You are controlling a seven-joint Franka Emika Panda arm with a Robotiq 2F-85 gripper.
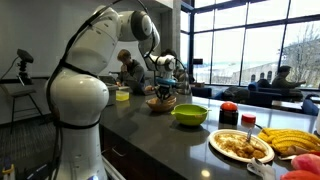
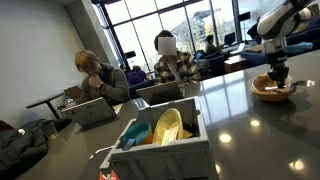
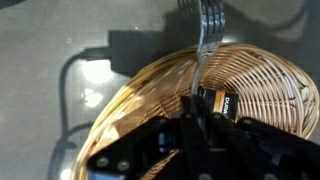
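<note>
**Your jaws are clamped on the fork, right over the wicker basket**

Wrist view: your jaws are closed together on the handle of a metal fork [image 3: 203, 45]. The handle runs up out of the grip, and the tines reach past the far rim of the wicker basket [image 3: 140, 95], over the grey desk [image 3: 60, 40]. The basket sits directly beneath the jaws. A black battery [image 3: 222, 103] lies inside it, just beside the fork handle and close to your fingertips. You cannot tell from here whether the fork touches the basket's rim.

In an exterior view, your white arm [image 1: 85, 60] arches across to the basket [image 1: 160, 102], which stands on the dark desk [image 1: 130, 115]. The jaws hang straight above it, and the fork is too small to make out. A green bowl [image 1: 190, 114] sits near the basket, on the camera's side of it. Farther from the basket, past the bowl, are a red-lidded jar [image 1: 229, 112], a plate of food [image 1: 240, 146] and a bunch of bananas [image 1: 292, 141].

In an exterior view, the basket [image 2: 272, 90] stands at the far end of the glossy desk [image 2: 235, 125], and your jaws come down into it from above. A grey crate [image 2: 165, 145] sits well apart from the basket, close to the camera.
</note>
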